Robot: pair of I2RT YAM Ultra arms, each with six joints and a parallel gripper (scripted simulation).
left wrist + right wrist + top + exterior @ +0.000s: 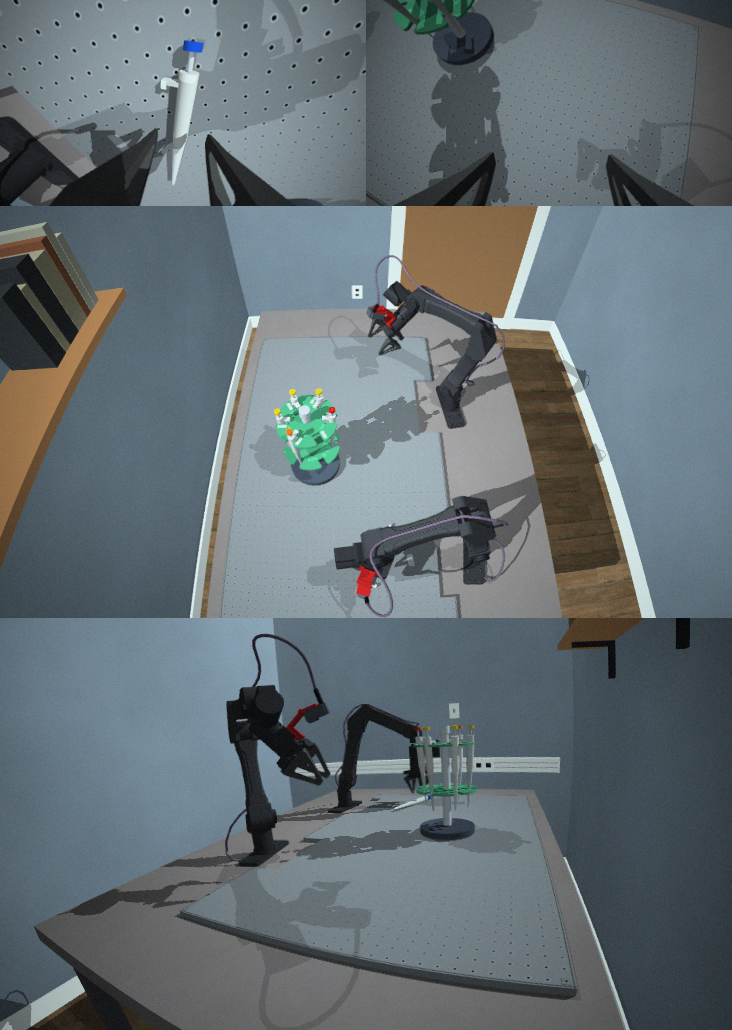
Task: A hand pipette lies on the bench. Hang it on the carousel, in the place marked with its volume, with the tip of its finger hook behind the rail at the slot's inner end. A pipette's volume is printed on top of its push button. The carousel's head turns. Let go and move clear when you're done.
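Observation:
A white pipette [183, 110] with a blue push button [193, 46] lies flat on the perforated mat, its finger hook [166, 83] pointing sideways. It also shows in the exterior view [409, 803], beside the carousel. My left gripper [182, 135] hovers over its tip end with the fingers partly apart on either side, not touching it; it shows in the top and exterior views [389, 345] [409, 780]. The green carousel [307, 431] [445, 771] stands mid-mat and holds several pipettes with yellow, red and orange buttons. My right gripper [550, 159] [309, 768] is wide open and empty, high above the mat.
The carousel's dark round base [463, 39] [332, 472] sits on the grey mat. The left arm's base [453, 413] and the right arm's base [473, 571] stand on the brown bench strip beside the mat. The mat's edge [694, 92] runs along the bench strip.

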